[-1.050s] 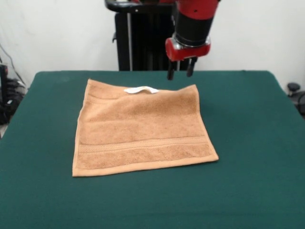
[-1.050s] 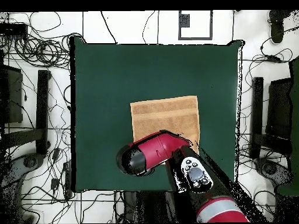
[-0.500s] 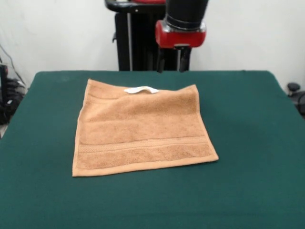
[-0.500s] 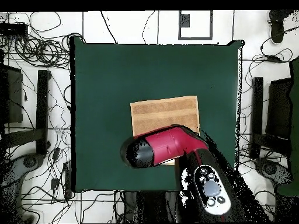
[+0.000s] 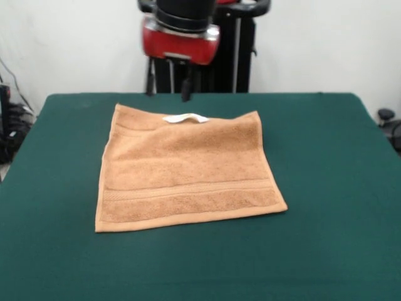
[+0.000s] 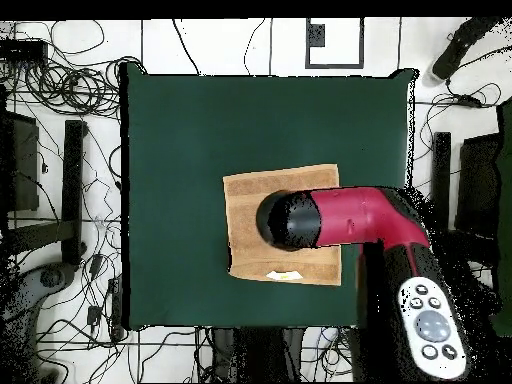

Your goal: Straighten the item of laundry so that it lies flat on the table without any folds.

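The item of laundry [image 5: 188,169] is an orange-tan towel that lies spread on the green table [image 5: 332,188], with a woven band near its front edge and a white tag [image 5: 185,118] on its far edge. My gripper [image 5: 168,86] hangs open above the towel, touching nothing. Its dark fingers [image 5: 186,88] are apart with nothing between them. In the overhead view the red arm [image 6: 350,216] reaches over the towel [image 6: 248,200] and hides its middle and right part. The tag [image 6: 283,273] shows at the edge nearest the base.
The black pedestal [image 5: 213,56] stands behind the table's far edge. Loose cables [image 6: 60,90] and black stands [image 6: 72,180] lie on the floor round the table [image 6: 180,130]. Green surface surrounds the towel on all sides.
The arm has risen and swung to the left in the front view; in the overhead view its body has swung round to the right. The towel has not moved.
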